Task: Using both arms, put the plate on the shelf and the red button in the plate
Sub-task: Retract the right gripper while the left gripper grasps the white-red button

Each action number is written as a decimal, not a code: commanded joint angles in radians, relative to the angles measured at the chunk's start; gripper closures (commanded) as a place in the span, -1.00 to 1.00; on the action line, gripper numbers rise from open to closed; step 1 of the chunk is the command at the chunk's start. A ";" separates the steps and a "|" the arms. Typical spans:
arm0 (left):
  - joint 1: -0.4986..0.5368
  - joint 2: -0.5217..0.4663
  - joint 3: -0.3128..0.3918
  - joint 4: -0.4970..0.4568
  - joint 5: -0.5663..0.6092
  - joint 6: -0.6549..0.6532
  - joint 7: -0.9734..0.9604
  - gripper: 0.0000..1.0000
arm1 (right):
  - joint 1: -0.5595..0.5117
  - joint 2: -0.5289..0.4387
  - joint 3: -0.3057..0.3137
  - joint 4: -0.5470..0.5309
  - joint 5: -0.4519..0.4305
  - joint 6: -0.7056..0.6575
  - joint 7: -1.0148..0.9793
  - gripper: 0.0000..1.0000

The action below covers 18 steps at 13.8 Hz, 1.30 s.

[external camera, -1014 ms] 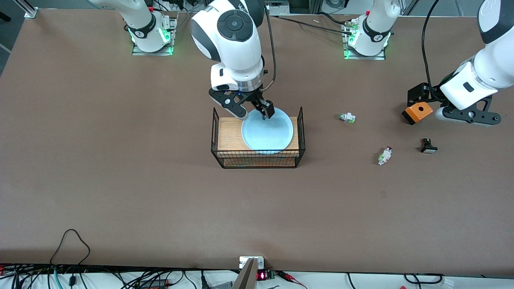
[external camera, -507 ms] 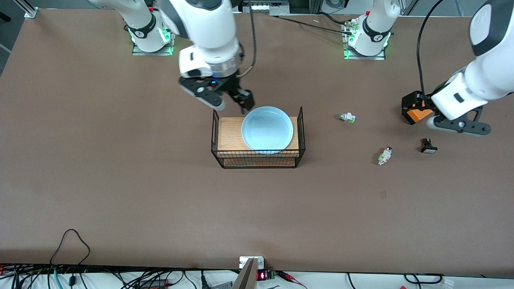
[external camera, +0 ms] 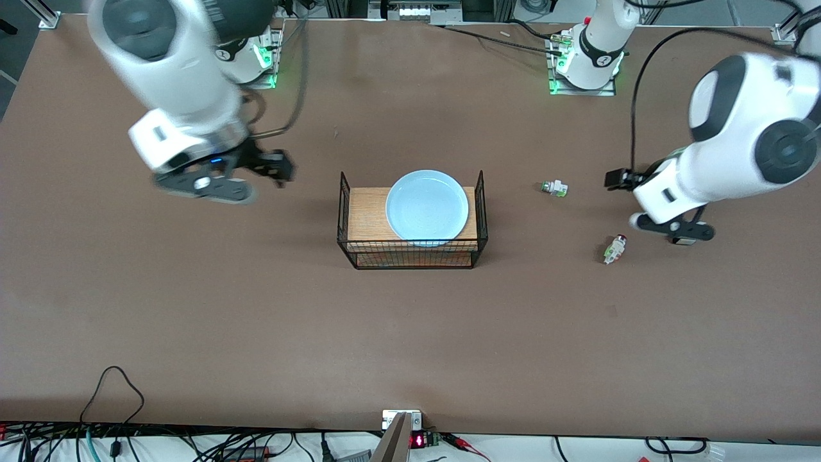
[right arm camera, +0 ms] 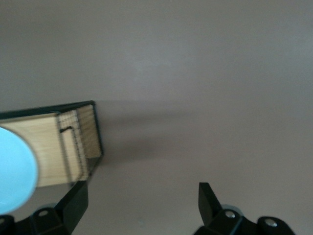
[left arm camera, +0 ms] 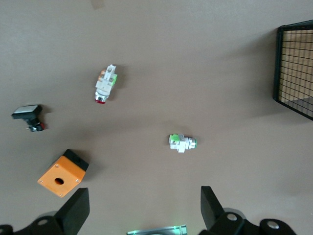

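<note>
The pale-blue plate [external camera: 426,206] lies on the wooden board inside the wire rack [external camera: 482,212]; its edge shows in the right wrist view [right arm camera: 14,171]. The red button [external camera: 615,248] lies on its side on the table toward the left arm's end, and also shows in the left wrist view [left arm camera: 104,84]. My left gripper [external camera: 672,230] hangs over the table just beside the red button, open and empty [left arm camera: 144,215]. My right gripper [external camera: 269,174] is open and empty [right arm camera: 142,210] over bare table beside the rack, toward the right arm's end.
A white part with a green tip [external camera: 554,188] lies between the rack and the left arm [left arm camera: 182,142]. The left wrist view shows a black-and-white square-capped button [left arm camera: 28,115] and an orange box [left arm camera: 62,172]; the left arm hides the box and all but the button's cap in the front view.
My right gripper has let go of the plate on the rack and swung away toward the right arm's end. My left arm has moved in over the orange box and black button.
</note>
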 commanded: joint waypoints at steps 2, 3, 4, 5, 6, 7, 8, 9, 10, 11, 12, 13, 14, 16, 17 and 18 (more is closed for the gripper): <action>0.018 0.058 0.002 -0.022 0.041 0.037 -0.085 -1.00 | -0.101 -0.026 -0.061 0.009 -0.005 -0.060 -0.296 -1.00; 0.024 0.063 0.003 -0.049 0.045 0.076 -0.119 -1.00 | -0.125 -0.028 -0.086 0.009 -0.005 -0.083 -0.327 -1.00; 0.024 0.069 0.003 -0.062 0.076 0.116 -0.092 -1.00 | -0.148 -0.026 -0.110 0.007 -0.001 -0.097 -0.348 -1.00; 0.026 0.086 0.002 -0.065 0.129 0.135 -0.043 -1.00 | -0.174 -0.028 -0.135 0.007 0.000 -0.103 -0.391 -1.00; 0.029 0.109 0.002 -0.065 0.156 0.185 0.018 -1.00 | -0.202 -0.026 -0.149 0.007 0.003 -0.103 -0.448 -1.00; 0.035 0.129 0.002 -0.065 0.163 0.239 0.112 -1.00 | -0.224 -0.025 -0.150 0.007 0.005 -0.103 -0.480 -1.00; 0.038 0.150 0.003 -0.068 0.171 0.270 0.176 -1.00 | -0.240 -0.025 -0.150 0.007 0.006 -0.102 -0.497 -1.00; 0.052 0.172 0.002 -0.073 0.176 0.306 0.230 -1.00 | -0.244 -0.025 -0.149 0.007 0.005 -0.103 -0.497 -1.00; 0.057 0.190 0.002 -0.088 0.176 0.354 0.294 -1.00 | -0.241 -0.026 -0.150 0.007 0.003 -0.103 -0.491 -1.00; 0.064 0.195 0.003 -0.117 0.176 0.406 0.351 -1.00 | -0.239 -0.026 -0.155 0.007 0.005 -0.111 -0.494 -1.00; 0.073 0.195 0.003 -0.160 0.176 0.476 0.388 -1.00 | -0.241 -0.028 -0.155 0.009 0.006 -0.138 -0.496 -1.00; 0.095 0.201 0.003 -0.201 0.180 0.547 0.428 -1.00 | -0.242 -0.028 -0.155 0.016 0.006 -0.158 -0.496 -1.00; 0.115 0.209 0.002 -0.247 0.180 0.605 0.460 -1.00 | -0.244 -0.034 -0.156 0.051 0.006 -0.174 -0.494 -1.00; 0.124 0.223 0.002 -0.315 0.180 0.719 0.481 -1.00 | -0.256 -0.035 -0.155 0.075 0.002 -0.189 -0.503 -1.00; 0.129 0.244 0.002 -0.333 0.179 0.757 0.479 -1.00 | -0.253 -0.035 -0.155 0.078 0.006 -0.192 -0.503 -1.00; 0.129 0.265 0.002 -0.337 0.179 0.793 0.481 -1.00 | -0.236 -0.037 -0.144 0.076 -0.003 -0.192 -0.494 -1.00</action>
